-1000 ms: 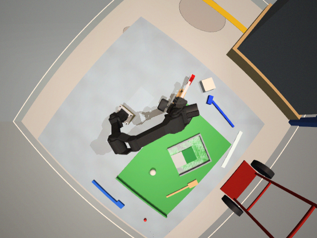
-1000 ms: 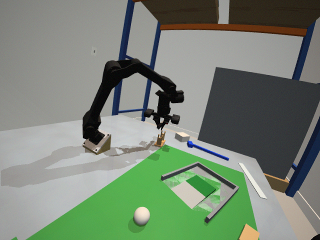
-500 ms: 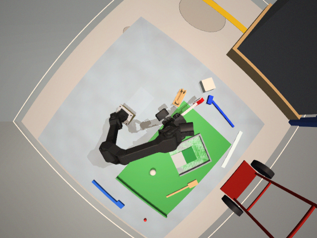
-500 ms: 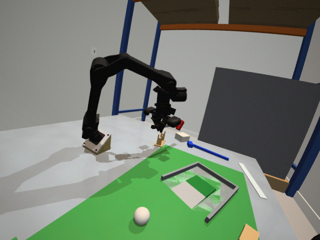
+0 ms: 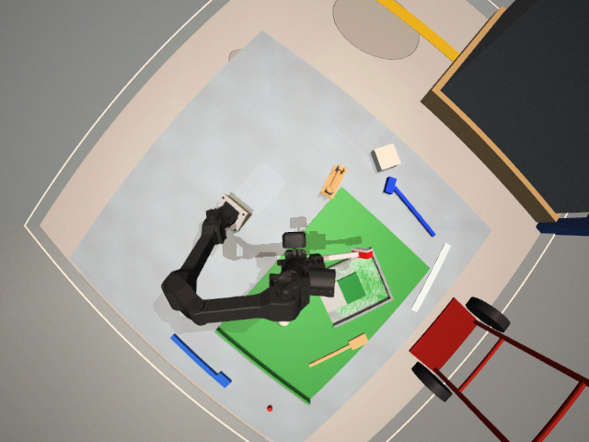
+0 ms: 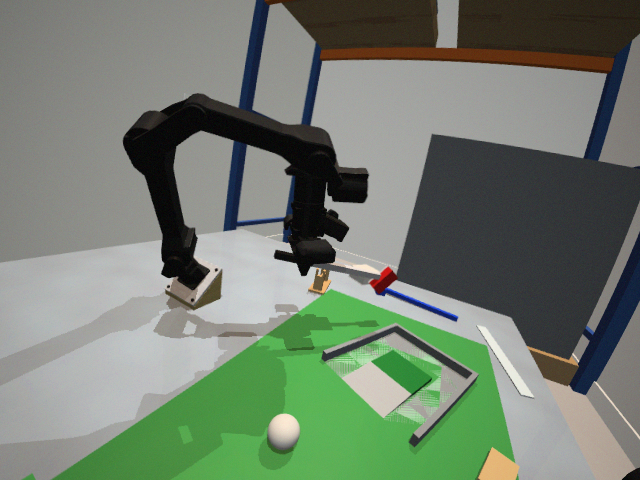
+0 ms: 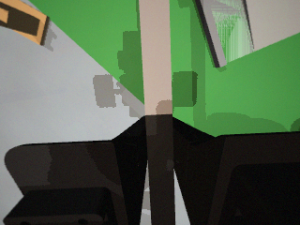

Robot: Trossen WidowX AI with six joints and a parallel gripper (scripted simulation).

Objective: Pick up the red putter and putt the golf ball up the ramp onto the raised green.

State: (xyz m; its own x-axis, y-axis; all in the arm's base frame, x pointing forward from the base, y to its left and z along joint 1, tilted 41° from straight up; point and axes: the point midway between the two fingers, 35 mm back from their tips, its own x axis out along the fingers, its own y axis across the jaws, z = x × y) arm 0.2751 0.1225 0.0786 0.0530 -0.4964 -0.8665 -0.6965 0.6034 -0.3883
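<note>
My gripper (image 6: 305, 267) (image 7: 156, 120) is shut on the pale shaft of the red putter (image 5: 363, 253) (image 6: 383, 280) (image 7: 157, 61). The putter is held above the table, its red head pointing out over the far side of the walled frame. The white golf ball (image 5: 283, 323) (image 6: 283, 432) rests on the green mat (image 5: 385, 238) (image 6: 206, 408), mostly hidden by my arm in the top view. The pale ramp (image 5: 331, 296) (image 6: 376, 387) leads up to the raised dark green square (image 5: 351, 287) (image 6: 401, 370). The ball is some way outside the ramp's open side.
A grey wall (image 5: 363, 312) (image 6: 444, 409) edges three sides around the green. A wooden holder (image 5: 333, 180) (image 6: 320, 282) stands at the mat's corner. Also around are a blue club (image 5: 413, 209), a tan club (image 5: 332, 354), a white strip (image 5: 430, 278) and a pale block (image 5: 386, 157).
</note>
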